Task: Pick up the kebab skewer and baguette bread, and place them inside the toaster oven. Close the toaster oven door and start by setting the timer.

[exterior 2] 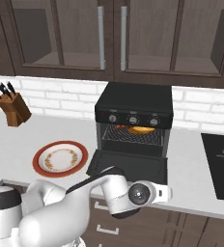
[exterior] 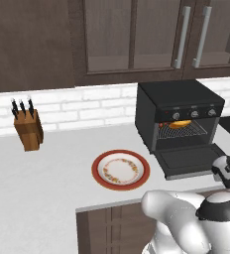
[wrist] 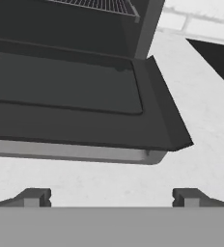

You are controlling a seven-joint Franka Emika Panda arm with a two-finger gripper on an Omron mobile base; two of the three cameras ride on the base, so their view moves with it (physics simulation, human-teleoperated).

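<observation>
Bread [exterior 2: 141, 129] seen on oven [exterior 2: 133, 103] rack; skewer possibly beside it, unclear. Plate [exterior 2: 60, 159] emptied. Door [wrist: 65, 96] lying open, timer unset. Gripper [wrist: 111, 197] spread wide, nothing grasped, low before door edge.

Premises: a domestic kitchen, rendered. Evidence: pale speckled counter [exterior: 47, 168] backed by white brick tiling [exterior: 87, 106]; dark wood wall cabinets [exterior 2: 109, 38] with glass doors and bar handles above; wooden knife block [exterior: 28, 130] holding black-handled knives; red-rimmed plate [exterior: 120, 170] on the counter; black toaster oven [exterior 2: 133, 120] with its door [exterior 2: 128, 169] dropped open; dark cooktop [exterior 2: 220, 166] set beside it
</observation>
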